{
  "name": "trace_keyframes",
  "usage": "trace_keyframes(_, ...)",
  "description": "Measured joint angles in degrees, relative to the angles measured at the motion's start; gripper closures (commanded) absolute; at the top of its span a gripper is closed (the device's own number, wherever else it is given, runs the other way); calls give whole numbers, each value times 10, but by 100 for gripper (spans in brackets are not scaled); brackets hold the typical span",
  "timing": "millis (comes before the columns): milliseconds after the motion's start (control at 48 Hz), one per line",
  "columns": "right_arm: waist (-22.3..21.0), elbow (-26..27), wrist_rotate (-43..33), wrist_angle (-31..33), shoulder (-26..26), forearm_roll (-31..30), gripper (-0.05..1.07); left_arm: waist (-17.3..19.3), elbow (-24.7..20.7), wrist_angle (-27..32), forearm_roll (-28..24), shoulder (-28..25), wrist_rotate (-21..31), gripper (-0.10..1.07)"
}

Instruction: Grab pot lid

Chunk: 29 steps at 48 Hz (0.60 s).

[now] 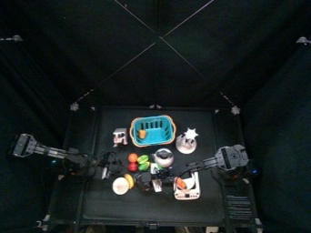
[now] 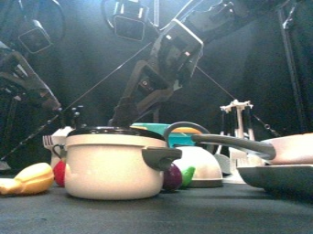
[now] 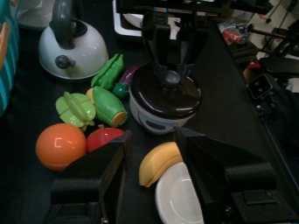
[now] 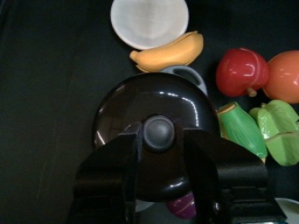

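A cream pot (image 2: 110,169) with a black lid (image 4: 149,109) stands at the table's front middle, also in the top view (image 1: 145,179) and left wrist view (image 3: 163,105). My right gripper (image 4: 160,133) is straight above it, open, one jaw on each side of the lid's round knob (image 4: 159,131), close to it. In the left wrist view it (image 3: 170,63) comes down onto the knob (image 3: 172,79). My left gripper (image 3: 152,150) is open and empty, low over the table left of the pot, near a banana (image 3: 158,162).
Near the pot lie a white plate (image 4: 149,17), an apple (image 4: 242,70), an orange (image 3: 61,144) and green vegetables (image 3: 93,103). A kettle (image 3: 65,48) stands behind. A blue basket (image 1: 152,132) is at the back, a frying pan (image 2: 279,163) to the right.
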<state>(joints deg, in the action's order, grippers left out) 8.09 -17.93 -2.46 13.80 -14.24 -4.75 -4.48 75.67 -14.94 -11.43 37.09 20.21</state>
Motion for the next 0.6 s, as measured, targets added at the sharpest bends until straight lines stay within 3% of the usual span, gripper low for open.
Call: trace_keyframes(604, 0, 0, -4, 0, 0, 0, 37, 0, 1, 0, 11, 0, -1, 15)
